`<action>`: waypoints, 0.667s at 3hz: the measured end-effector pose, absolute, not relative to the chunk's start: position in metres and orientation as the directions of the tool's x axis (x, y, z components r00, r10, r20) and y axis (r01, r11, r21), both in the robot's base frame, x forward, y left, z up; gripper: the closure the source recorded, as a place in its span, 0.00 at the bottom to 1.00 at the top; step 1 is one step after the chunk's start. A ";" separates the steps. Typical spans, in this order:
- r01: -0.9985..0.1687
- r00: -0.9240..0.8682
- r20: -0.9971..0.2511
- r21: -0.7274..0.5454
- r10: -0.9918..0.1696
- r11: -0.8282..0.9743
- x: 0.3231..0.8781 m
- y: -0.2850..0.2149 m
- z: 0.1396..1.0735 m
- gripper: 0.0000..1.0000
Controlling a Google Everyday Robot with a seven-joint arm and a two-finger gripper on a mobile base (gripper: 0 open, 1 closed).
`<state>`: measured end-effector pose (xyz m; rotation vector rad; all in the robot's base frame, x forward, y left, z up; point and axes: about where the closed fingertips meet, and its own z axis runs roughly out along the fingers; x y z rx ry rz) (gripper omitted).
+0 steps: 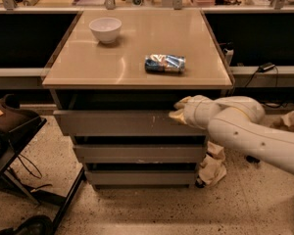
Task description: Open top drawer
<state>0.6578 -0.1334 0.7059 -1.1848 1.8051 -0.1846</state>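
The end effector (179, 109) is being held at the top drawer's (112, 123) upper edge; its closure cannot be told. A slip off that handleless edge is being risked.

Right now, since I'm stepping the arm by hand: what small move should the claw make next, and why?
Probably a short straight pull toward the camera. The claw sits at the upper edge of the top drawer, right of centre, and the front looks only slightly pulled out.
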 end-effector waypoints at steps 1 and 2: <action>-0.587 -0.063 -0.749 -0.507 -0.660 0.631 0.577 -0.105 0.776 1.00; -0.582 -0.066 -0.769 -0.488 -0.636 0.651 0.534 -0.090 0.792 1.00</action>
